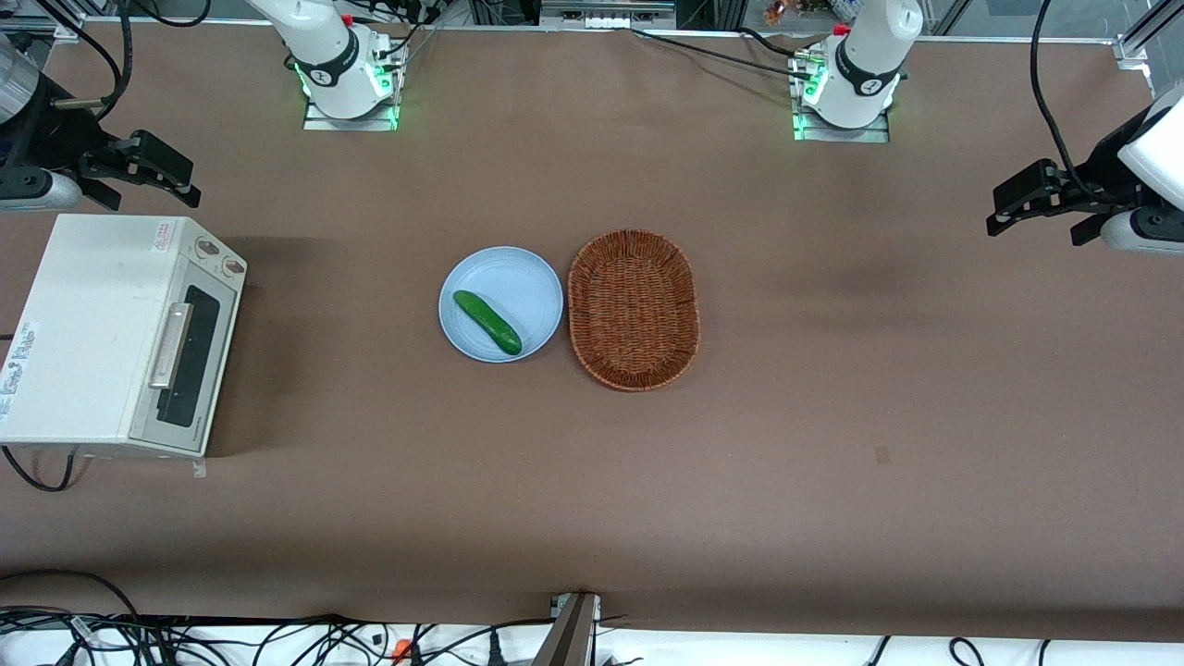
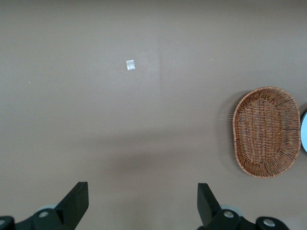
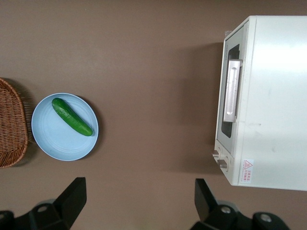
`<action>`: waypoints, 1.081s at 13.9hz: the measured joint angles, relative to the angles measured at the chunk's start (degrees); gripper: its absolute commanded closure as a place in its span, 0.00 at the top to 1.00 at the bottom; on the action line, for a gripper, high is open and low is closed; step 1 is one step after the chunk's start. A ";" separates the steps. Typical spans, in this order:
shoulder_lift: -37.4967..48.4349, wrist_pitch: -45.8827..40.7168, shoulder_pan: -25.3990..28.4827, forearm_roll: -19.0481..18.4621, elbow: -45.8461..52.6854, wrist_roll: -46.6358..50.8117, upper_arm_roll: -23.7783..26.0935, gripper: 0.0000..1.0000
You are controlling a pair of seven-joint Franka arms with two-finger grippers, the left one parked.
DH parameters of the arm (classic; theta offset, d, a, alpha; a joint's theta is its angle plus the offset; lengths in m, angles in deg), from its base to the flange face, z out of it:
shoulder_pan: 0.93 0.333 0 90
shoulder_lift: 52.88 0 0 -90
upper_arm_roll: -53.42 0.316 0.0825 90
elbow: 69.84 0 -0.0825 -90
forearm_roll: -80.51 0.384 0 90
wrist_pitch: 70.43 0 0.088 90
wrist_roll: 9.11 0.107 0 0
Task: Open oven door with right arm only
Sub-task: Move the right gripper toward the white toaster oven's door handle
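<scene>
The toaster oven [image 1: 102,338] sits at the left edge of the front view, toward the working arm's end of the table. Its oven door [image 1: 188,356] is shut, facing the plate [image 1: 532,287] and basket [image 1: 634,310] at frame centre. The door looks rigid and hinged, its glass fragile; the light oven may slide if tugged hard. The silver bar handle [image 1: 171,344] is the sensible hold, though probably slick. The right arm's gripper [image 1: 148,171] hovers in the upper left, above the oven, jaws spread wide and empty.
</scene>
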 measured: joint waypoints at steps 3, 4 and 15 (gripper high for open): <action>0.02 -0.68 0.00 -0.02 0.00 -0.01 0.00 1.00; 0.03 -0.68 0.00 -0.11 0.00 -0.02 0.01 1.00; 0.03 -1.30 0.00 -1.04 0.00 -0.02 0.04 1.00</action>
